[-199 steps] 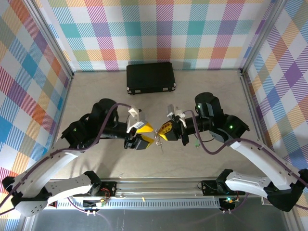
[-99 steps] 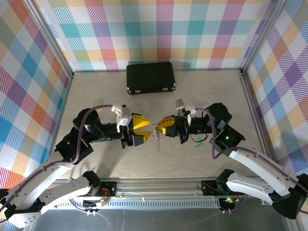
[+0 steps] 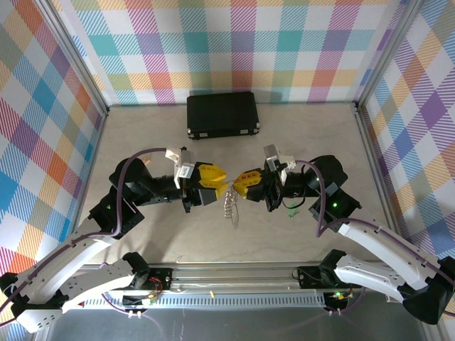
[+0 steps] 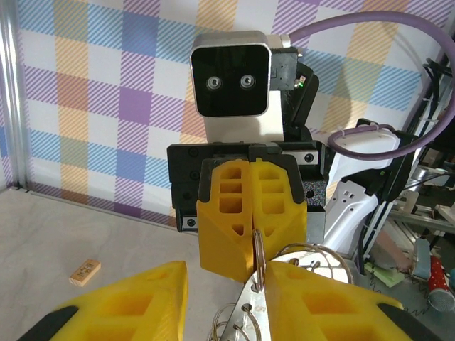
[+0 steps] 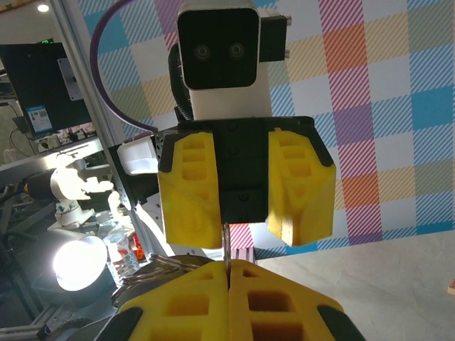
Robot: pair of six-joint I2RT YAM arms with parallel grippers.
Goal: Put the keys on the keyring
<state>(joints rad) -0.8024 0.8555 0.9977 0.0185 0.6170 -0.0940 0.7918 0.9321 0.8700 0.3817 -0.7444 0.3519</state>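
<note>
In the overhead view, black case [image 3: 222, 114] behind the keyring [image 3: 229, 202].

The left gripper [image 3: 219, 185], with its blocky yellow fingers, moved up in the top view, and the gap to the yellow-fingered right gripper [image 3: 244, 187] stayed small, the tips nearly meeting. Its jaws had been spread wide a second earlier and narrowed, though they were not shut. The thin oval silver metal keyring [image 3: 229, 204] came to lie between them and hung higher than before. Both arms' elbows swung outward, and the right wrist drew back to the right.
</note>
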